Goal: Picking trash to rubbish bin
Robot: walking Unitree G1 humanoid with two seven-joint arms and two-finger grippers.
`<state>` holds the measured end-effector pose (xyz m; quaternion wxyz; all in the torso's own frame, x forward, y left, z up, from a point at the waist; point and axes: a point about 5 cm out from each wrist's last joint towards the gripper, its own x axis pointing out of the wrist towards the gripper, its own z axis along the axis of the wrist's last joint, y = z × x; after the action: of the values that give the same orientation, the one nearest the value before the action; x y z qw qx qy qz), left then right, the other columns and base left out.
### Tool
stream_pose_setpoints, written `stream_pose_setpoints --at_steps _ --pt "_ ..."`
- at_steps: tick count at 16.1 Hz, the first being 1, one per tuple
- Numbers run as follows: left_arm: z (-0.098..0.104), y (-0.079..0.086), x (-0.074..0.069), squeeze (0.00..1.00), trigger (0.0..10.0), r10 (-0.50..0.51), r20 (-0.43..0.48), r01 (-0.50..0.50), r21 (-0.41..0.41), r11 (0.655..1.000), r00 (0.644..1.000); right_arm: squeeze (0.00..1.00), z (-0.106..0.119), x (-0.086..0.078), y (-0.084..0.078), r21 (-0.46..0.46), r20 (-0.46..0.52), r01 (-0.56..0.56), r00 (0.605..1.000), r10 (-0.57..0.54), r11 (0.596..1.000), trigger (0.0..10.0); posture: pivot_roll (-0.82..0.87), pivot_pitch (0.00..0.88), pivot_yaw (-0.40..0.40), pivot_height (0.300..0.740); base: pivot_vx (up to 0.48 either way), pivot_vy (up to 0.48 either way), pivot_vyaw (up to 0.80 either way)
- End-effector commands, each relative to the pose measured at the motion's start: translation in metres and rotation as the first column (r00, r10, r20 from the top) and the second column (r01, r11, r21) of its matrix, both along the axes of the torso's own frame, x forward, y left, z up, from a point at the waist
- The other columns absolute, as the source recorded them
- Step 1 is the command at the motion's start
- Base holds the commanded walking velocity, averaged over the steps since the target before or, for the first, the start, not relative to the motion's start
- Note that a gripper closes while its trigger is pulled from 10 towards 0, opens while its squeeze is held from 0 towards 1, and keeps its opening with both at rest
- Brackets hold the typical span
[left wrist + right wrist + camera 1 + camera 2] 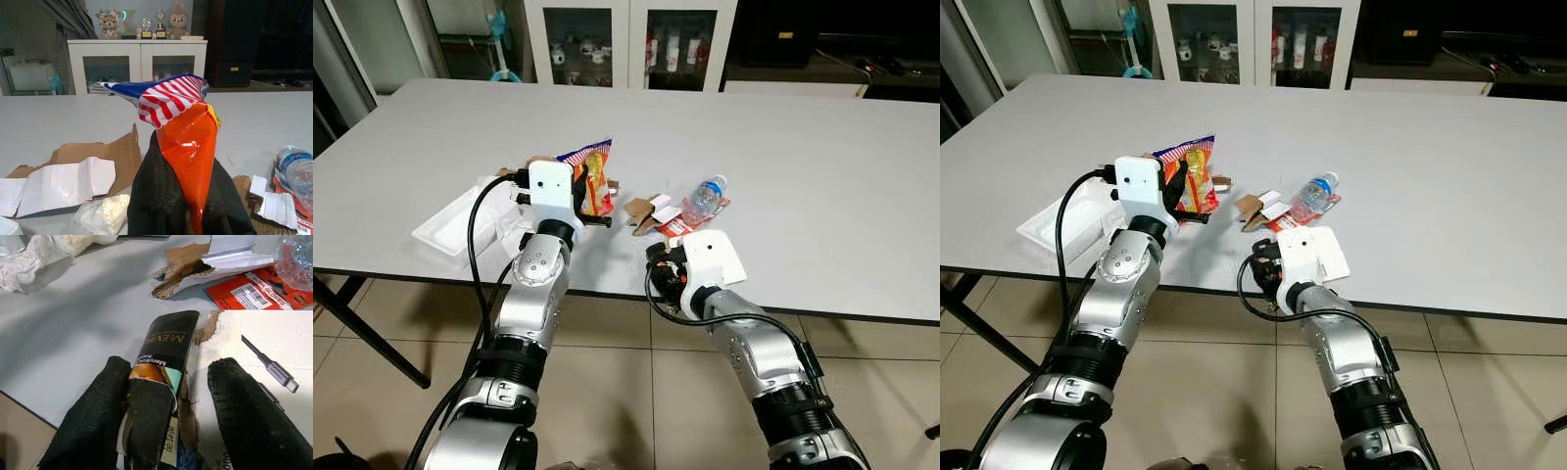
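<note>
The robot stands at the near edge of a grey table (822, 176) with both arms raised over it. The left gripper (188, 215) is pinched tight on the lower end of an orange snack bag (188, 142) with a stars-and-stripes top, which stands upright between the black fingers (156, 196) above the tabletop. Torn brown cardboard (98, 154) and a white crumpled wrapper (102, 215) lie on the table to the left of the bag, and a white foam tray (450, 220) sits at the table edge to the left of that arm.

The right gripper (181, 406) hovers low at the near table edge with its fingers spread apart. A black cigarette pack (161, 377) lies flat between them, touching the one finger (93, 416), beside a white torn box (254, 347) printed with a cable. Beyond it lie a red glove packet (254, 291), a further scrap of torn cardboard (186, 267) and a clear plastic bottle (707, 196) resting on its side.
</note>
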<state>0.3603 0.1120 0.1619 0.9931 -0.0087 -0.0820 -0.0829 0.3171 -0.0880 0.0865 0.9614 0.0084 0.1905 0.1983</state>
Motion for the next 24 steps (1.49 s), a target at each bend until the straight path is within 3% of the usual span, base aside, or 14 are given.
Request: stream_pose_setpoints --at_steps 1,16,21,22,23,24 --pt "0.008 -0.002 0.003 0.00 10.0 -0.012 0.018 0.012 0.014 1.000 1.000 0.00 -0.008 -0.001 -0.002 -0.004 -0.043 0.013 0.999 -0.013 1.000 0.0 -0.04 0.024 0.051 0.740 0.000 0.000 0.00" --pt "0.008 0.000 0.004 0.00 10.0 -0.009 0.014 0.009 0.019 1.000 1.000 0.00 -0.001 0.004 0.002 0.068 -0.004 0.019 1.000 -0.018 0.998 0.0 -0.03 0.027 0.060 0.740 0.000 0.000 0.00" --pt "0.008 0.000 0.004 0.00 10.0 -0.009 0.010 0.009 0.016 1.000 1.000 0.00 0.034 0.010 0.003 0.309 0.144 0.014 0.988 -0.061 0.951 0.0 -0.03 0.027 0.064 0.740 0.000 0.000 0.00" --pt "0.008 0.000 0.004 0.00 10.0 -0.012 0.009 0.012 0.009 1.000 1.000 0.00 0.046 0.010 0.004 0.377 0.197 -0.013 0.978 -0.066 0.926 7.2 -0.03 0.026 0.065 0.740 0.000 0.000 0.00" --pt "0.008 0.000 0.004 0.00 10.0 -0.013 0.009 0.013 0.006 1.000 1.000 0.00 0.049 0.010 0.004 0.398 0.213 -0.023 0.975 -0.068 0.917 10.0 -0.03 0.026 0.065 0.740 0.000 0.000 0.00" --pt "0.008 -0.001 0.004 0.00 10.0 -0.015 0.010 0.015 -0.002 1.000 1.000 0.00 0.057 0.010 0.004 0.446 0.244 -0.046 0.967 -0.072 0.894 10.0 -0.03 0.022 0.064 0.740 0.000 0.000 0.00"
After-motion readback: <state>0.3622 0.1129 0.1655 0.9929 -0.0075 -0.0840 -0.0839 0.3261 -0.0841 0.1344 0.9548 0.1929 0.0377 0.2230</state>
